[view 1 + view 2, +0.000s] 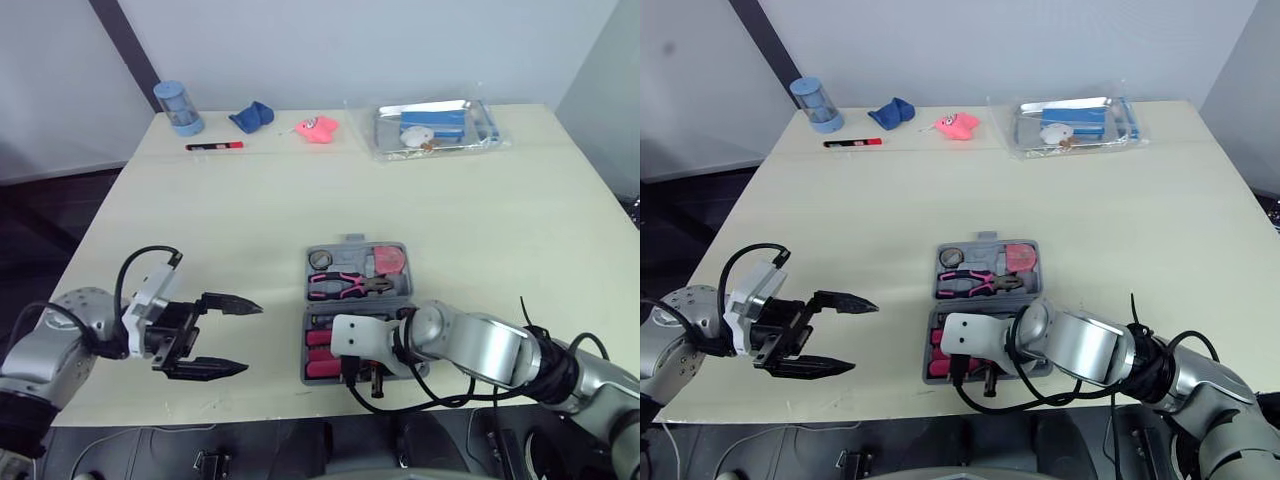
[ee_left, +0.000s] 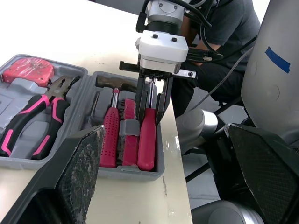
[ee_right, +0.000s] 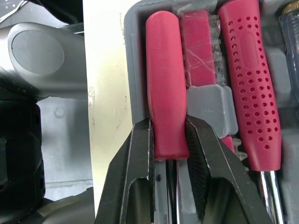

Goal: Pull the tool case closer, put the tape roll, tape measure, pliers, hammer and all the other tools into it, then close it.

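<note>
Head view, table (image 1: 300, 200): cream top, with a pale wall behind and dark floor off its left side.
Head view, tool case (image 1: 350, 263): lies open near the table's front edge, a far half and a near half.
Head view, far half: holds pink-handled pliers (image 1: 345, 285), a pink tape measure (image 1: 390, 262) and a small grey ring too small to name.
Head view, right arm (image 1: 470, 345): reaches across the near half, its white wrist block over the red handles.
Head view, left gripper (image 1: 252, 338): sits left of the case and well apart from it, fingers spread wide, holding nothing.
Head view, far edge: a blue cylinder (image 1: 178, 108), blue cloth (image 1: 252, 116), pink object (image 1: 318, 128), red-and-black pen (image 1: 214, 146) and clear tray (image 1: 485, 128), all well apart from the case.
Left wrist view, right gripper (image 2: 151, 112): points into the near half, black fingers either side of the red-handled tool (image 2: 146, 140).
Left wrist view, neighbours: a hammer with a dotted red handle (image 2: 110, 137) lies two slots over, and its dark head (image 2: 117, 84) lies across the far ends.
Left wrist view, person (image 2: 229, 23): dark shirt, seated just past the table edge.
Right wrist view, grip: both fingers (image 3: 140, 158) pinch the smooth handle where the metal shaft leaves it.
Right wrist view, slot: the tool lies in the outermost channel, against the case wall, with bare table beyond.
Right wrist view, beside it: a red block in a grey clip (image 3: 212, 105), then the hammer's dotted handle.
</note>
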Robot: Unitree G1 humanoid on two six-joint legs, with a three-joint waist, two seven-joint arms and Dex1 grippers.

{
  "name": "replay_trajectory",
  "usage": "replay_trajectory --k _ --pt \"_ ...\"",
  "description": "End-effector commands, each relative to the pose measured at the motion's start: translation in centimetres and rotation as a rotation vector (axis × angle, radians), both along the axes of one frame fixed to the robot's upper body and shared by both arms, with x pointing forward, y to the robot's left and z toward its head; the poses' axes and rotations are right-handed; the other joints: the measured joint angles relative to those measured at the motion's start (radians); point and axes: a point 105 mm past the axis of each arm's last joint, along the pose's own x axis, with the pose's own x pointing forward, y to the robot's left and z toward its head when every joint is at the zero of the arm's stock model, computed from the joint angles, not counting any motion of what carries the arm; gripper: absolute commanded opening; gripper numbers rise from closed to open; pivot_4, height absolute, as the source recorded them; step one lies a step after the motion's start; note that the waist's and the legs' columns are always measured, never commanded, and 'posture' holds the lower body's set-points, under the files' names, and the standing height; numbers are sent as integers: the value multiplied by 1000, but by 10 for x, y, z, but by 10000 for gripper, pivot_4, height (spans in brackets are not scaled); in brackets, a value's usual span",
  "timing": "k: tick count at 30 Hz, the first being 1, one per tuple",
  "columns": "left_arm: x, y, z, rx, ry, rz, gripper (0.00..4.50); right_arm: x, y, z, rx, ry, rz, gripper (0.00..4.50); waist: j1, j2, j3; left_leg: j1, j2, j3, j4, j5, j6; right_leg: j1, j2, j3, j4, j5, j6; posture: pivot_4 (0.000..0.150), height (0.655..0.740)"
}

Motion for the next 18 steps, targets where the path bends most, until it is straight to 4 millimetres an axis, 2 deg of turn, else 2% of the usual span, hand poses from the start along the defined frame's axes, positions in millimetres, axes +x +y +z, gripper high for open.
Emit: replay_trajectory --k 1,3,4,5,6,11,14,17,18 --pt "-6 1 10 0 -34 -56 45000 -8 4 -7 -3 34 48 4136 -3 0 0 0 0 0 0 0 0 0 0 0 0 0 0 1500 7400" --pt "-6 2 10 0 -33 -53 45000 -10 4 -9 1 34 61 14388 -7 0 0 0 0 0 0 0 0 0 0 0 0 0 0 1500 7400" --pt "-5 2 10 -1 -33 -52 45000 -9 4 -9 6 28 63 17468 -11 0 0 0 0 0 0 0 0 0 0 0 0 0 0 1500 7400" --pt "-6 2 10 -2 -33 -50 45000 -8 4 -8 12 17 62 24245 -12 0 0 0 0 0 0 0 0 0 0 0 0 0 0 1500 7400" --pt "-6 3 10 -4 -32 -48 45000 -5 5 -6 30 0 53 28331 -15 0 0 0 0 0 0 0 0 0 0 0 0 0 0 1500 7400" --pt "-6 3 9 -8 -24 -43 45000 6 9 18 206 -41 5 29227 -14 0 0 0 0 0 0 0 0 0 0 0 0 0 0 1500 7400" --pt "-6 3 9 -13 -20 -42 45000 3 9 34 389 -8 -1 29227 -11 -1 0 0 0 0 0 0 0 0 0 0 0 0 0 1500 7400" --pt "-6 2 9 -17 -17 -43 45000 2 4 39 512 11 13 29227 -10 -1 0 0 0 0 0 0 0 0 0 0 0 0 0 1500 7400" --pt "-6 2 8 -18 -16 -43 45000 0 1 37 528 35 16 26893 -9 -1 -1 0 0 0 0 0 0 0 0 0 0 0 0 1500 7400"
